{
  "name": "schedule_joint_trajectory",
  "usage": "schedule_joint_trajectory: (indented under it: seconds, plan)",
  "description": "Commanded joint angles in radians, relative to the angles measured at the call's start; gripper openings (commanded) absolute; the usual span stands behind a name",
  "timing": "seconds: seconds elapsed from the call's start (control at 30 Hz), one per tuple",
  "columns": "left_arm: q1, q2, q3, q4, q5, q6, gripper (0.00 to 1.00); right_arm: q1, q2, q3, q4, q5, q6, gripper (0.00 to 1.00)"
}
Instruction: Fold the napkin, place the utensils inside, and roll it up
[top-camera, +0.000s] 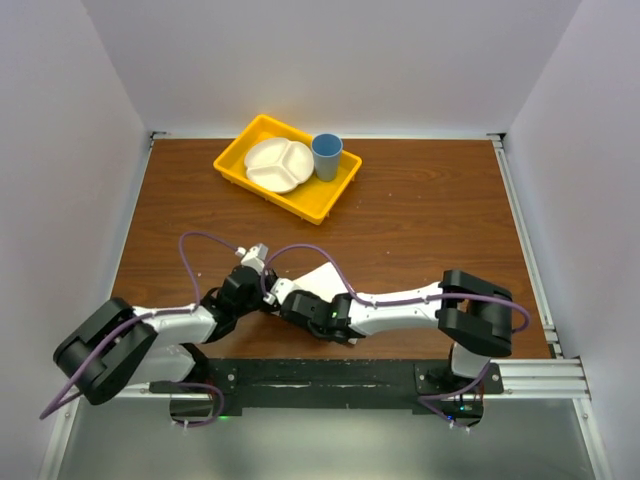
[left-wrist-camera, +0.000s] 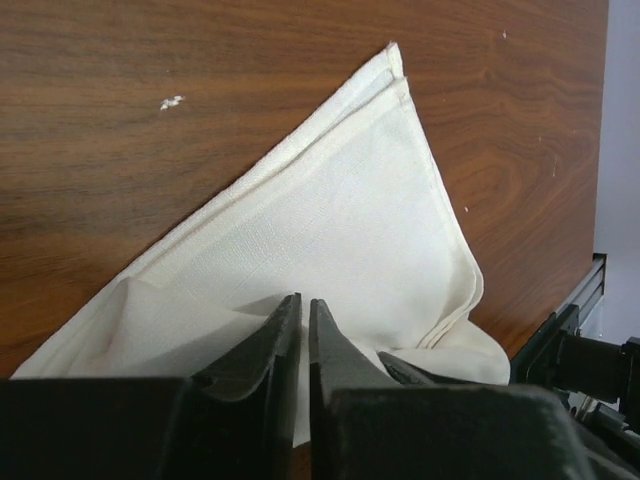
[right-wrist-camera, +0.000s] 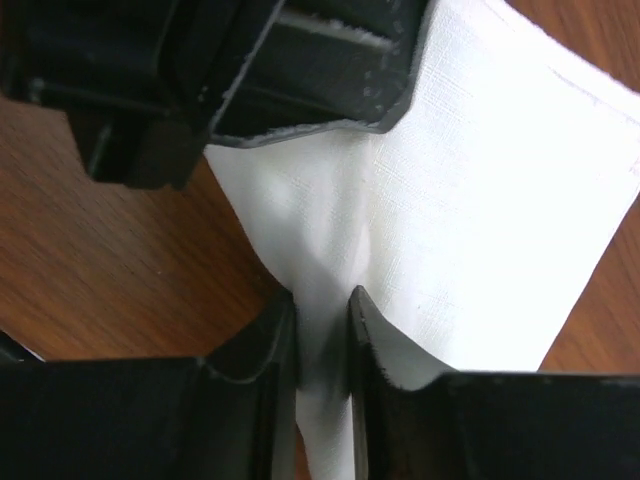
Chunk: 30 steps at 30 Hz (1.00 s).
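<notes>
Left gripper (left-wrist-camera: 304, 310) and right gripper (right-wrist-camera: 322, 300) fingers both clamped on napkin (left-wrist-camera: 340, 240), crowding each other; yellow tray (top-camera: 305, 205), plate (top-camera: 275, 165), cup (top-camera: 326, 155) well apart.

Most of the napkin (top-camera: 322, 278) seems covered.

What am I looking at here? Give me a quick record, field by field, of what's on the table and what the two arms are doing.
napkin: white, folded into a rectangle, near edge of the table
left jaws: closed on the napkin
right jaws: pinching a ridge of the napkin
yellow tray: far side, holds a white divided plate and a blue cup
knife: not in view
</notes>
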Motion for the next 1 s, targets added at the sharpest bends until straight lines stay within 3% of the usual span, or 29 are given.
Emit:
schedule_joint_trajectory:
  seconds: [0.0, 0.13, 0.17, 0.3, 0.4, 0.63, 0.97]
  plan:
    - [0.010, -0.099, 0.071, -0.291, -0.048, 0.124, 0.19, -0.041, 0.022, -0.011, 0.040, -0.120, 0.047, 0.10]
    - [0.022, -0.278, 0.196, -0.484, -0.118, 0.176, 0.34, -0.149, -0.007, -0.075, 0.182, -0.441, 0.125, 0.01]
    - [0.025, -0.299, 0.223, -0.550, -0.146, 0.187, 0.37, -0.217, -0.014, -0.123, 0.223, -0.594, 0.150, 0.00]
    - [0.042, -0.337, 0.324, -0.643, -0.155, 0.233, 0.39, -0.370, 0.011, -0.212, 0.438, -0.966, 0.276, 0.00]
    - [0.045, -0.339, 0.316, -0.623, -0.131, 0.218, 0.39, -0.447, 0.097, -0.241, 0.573, -1.139, 0.383, 0.01]
    - [0.045, -0.270, 0.231, -0.462, -0.030, 0.167, 0.36, -0.547, 0.230, -0.319, 0.935, -1.298, 0.708, 0.00]
    - [0.044, -0.199, 0.057, -0.175, -0.002, 0.110, 0.35, -0.582, 0.266, -0.307, 0.905, -1.287, 0.736, 0.00]
